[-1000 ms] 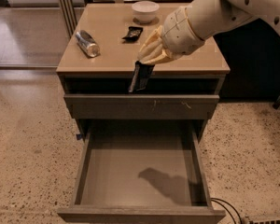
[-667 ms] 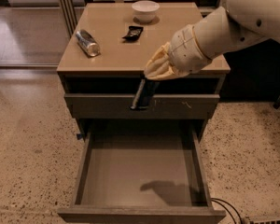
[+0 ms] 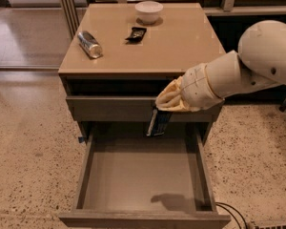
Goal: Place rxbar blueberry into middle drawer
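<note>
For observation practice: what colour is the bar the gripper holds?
Dark navy with white markings, camera view; the gripper holds the rxbar blueberry over the middle drawer.

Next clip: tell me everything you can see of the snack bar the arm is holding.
The bar is a slim, flat wrapper, dark with pale lettering, and looks like glossy film. It hangs nearly upright, slightly tilted, with its top end gripped in the pincer, which sits in a yellowish cover. The bar is in the air over the back of the open drawer, in front of the closed drawer front. Only the pincer visibly touches it.
</note>
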Robot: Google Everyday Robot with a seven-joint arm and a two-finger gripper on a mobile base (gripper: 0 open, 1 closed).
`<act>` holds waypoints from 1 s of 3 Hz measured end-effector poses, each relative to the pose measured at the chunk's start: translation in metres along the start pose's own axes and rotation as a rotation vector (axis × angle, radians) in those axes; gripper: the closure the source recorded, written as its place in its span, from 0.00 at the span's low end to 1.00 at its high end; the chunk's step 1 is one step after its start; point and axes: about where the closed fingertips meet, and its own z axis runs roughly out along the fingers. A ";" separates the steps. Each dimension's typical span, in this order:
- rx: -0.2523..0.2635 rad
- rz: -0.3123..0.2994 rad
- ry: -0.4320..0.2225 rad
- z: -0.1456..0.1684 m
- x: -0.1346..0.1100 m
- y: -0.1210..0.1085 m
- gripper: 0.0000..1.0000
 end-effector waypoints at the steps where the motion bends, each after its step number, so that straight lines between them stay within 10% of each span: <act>1: -0.002 0.039 0.002 0.050 0.028 0.039 1.00; 3: -0.020 0.049 -0.002 0.060 0.032 0.048 1.00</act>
